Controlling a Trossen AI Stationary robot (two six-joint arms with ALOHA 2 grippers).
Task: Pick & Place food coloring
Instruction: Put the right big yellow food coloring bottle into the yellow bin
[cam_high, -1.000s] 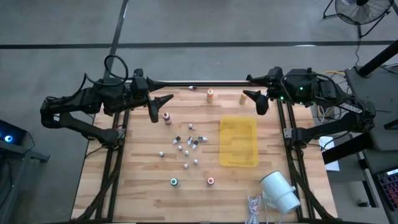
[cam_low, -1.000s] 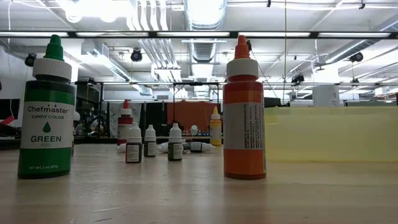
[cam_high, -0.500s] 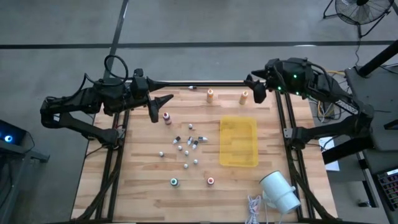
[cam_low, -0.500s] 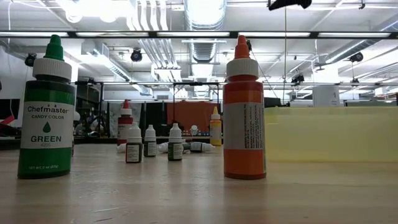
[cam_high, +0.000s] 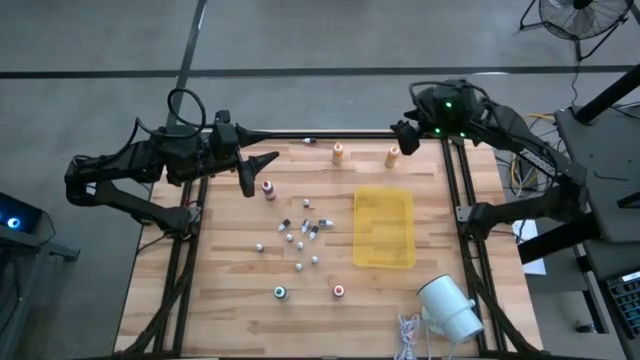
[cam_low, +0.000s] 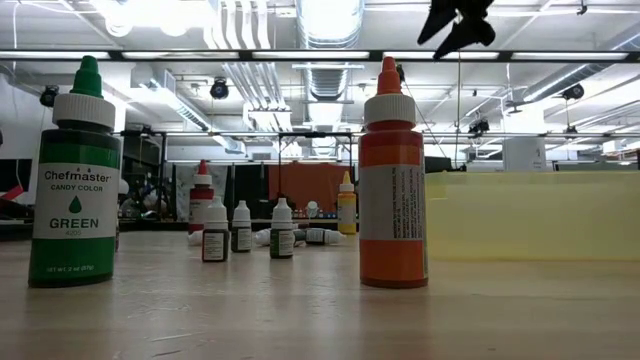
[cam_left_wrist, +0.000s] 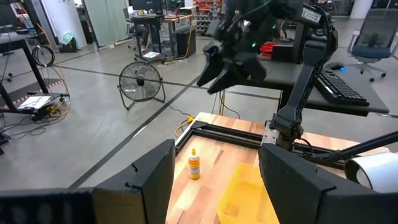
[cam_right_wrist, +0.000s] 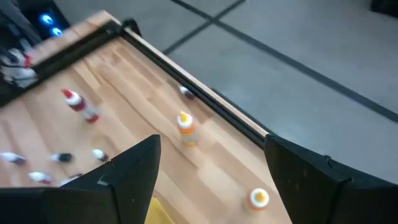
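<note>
The food coloring stands scattered on the wooden table. Two orange-topped bottles (cam_high: 338, 153) (cam_high: 391, 156) are near the far edge, and a red-topped bottle (cam_high: 268, 189) is at the far left. Several tiny vials (cam_high: 300, 235) sit in the middle. A green bottle (cam_high: 280, 293) (cam_low: 75, 180) and an orange bottle (cam_high: 338, 291) (cam_low: 392, 180) stand near the front. My right gripper (cam_high: 405, 138) (cam_right_wrist: 211, 186) hangs open, high over the far right corner, above the right orange-topped bottle (cam_right_wrist: 259, 198). My left gripper (cam_high: 258, 168) (cam_left_wrist: 214, 186) waits open, raised over the far left.
A yellow plastic bin lies right of centre. A big white cylinder (cam_high: 448, 307) with a coiled cord (cam_high: 408, 335) lies at the near right corner. A black frame rail (cam_high: 330, 132) runs along the far edge. Bare wood lies at the near left.
My right gripper has swung from the table's right edge toward the far edge and slightly left. It has sunk a little and tipped further downward, and stays open. It now shows at the top of the low view. No bottle has moved.
</note>
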